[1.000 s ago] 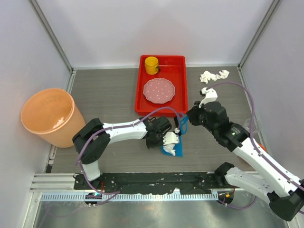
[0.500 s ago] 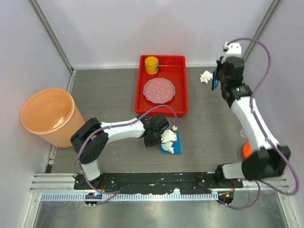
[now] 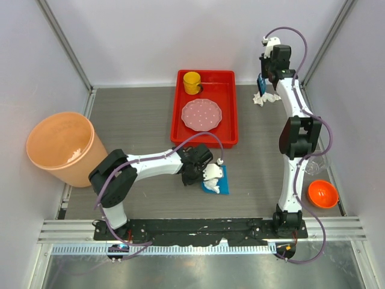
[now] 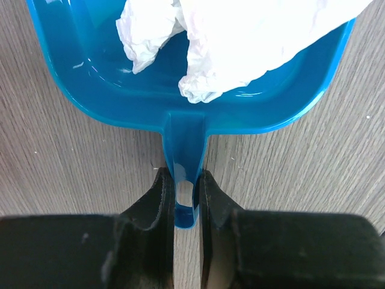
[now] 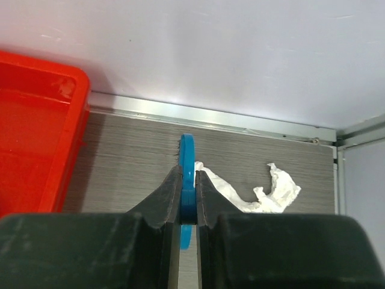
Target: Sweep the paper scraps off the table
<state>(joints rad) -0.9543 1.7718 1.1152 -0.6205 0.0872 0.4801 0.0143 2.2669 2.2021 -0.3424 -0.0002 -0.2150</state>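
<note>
The left arm [image 3: 153,164] lies low and bent; the left gripper [image 4: 186,189] clamps a handle [image 4: 183,144] that runs out ahead of it. The right arm [image 3: 293,135] stretches far forward; the right gripper [image 5: 187,198] pinches a blue tool [image 5: 187,156] edge-on.

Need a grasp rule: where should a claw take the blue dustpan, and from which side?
The narrow handle, from behind the pan's rear wall. The dustpan lies flat on the table holding paper scraps; its handle juts back, slim enough that the left claw pinches it.
</note>
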